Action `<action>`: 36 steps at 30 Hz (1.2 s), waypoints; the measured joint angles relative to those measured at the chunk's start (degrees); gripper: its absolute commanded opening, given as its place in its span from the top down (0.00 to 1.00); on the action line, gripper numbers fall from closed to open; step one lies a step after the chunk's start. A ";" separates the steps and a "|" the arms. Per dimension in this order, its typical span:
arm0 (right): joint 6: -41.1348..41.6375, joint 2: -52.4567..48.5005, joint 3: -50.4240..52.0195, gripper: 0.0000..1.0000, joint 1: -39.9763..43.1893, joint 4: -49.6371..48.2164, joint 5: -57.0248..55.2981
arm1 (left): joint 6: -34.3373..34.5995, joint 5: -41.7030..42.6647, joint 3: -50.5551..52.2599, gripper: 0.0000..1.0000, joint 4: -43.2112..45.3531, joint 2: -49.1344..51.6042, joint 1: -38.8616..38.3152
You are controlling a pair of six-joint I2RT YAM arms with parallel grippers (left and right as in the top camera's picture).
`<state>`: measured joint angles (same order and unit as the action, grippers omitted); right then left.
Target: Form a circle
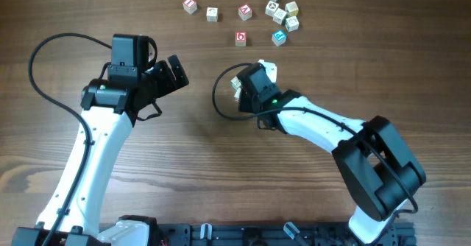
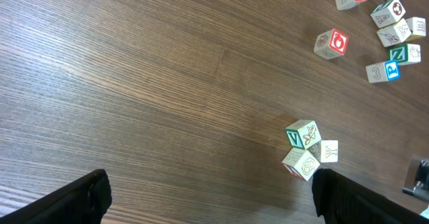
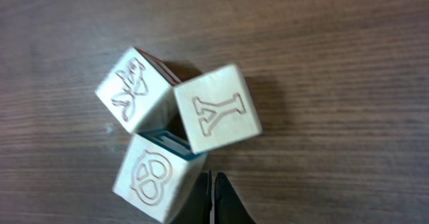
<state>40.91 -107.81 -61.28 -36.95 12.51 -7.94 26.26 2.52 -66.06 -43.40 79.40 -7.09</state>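
Nudging gently seems the way to go, since the right fingers point(image 3: 213, 187), pinched closed on nothing, sit just beside the circle point(image 3: 177, 130) of three touching cubes mid-tabletop, while the left fingers point(image 1: 178, 71) hang wide open, empty.

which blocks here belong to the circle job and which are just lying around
Job: circle of three touching letter cubes; right fingers, shut, beside it.
Lying about: loose letter cubes, scattered apart from it.
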 measured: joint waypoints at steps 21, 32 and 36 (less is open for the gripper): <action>1.53 12.39 -0.04 0.96 6.32 6.45 -5.14 | 0.00 0.00 0.00 0.00 -0.02 0.00 0.00; 1.20 7.89 -0.04 0.95 7.04 -0.83 -1.68 | 0.00 0.00 0.00 0.00 -0.02 0.00 0.00; 1.64 4.11 -0.04 0.96 8.50 -2.54 -0.52 | 0.00 0.00 0.00 0.00 -0.02 0.00 0.00</action>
<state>42.54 -103.70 -61.32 -28.45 9.98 -8.47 26.26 2.52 -66.06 -43.42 79.40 -7.09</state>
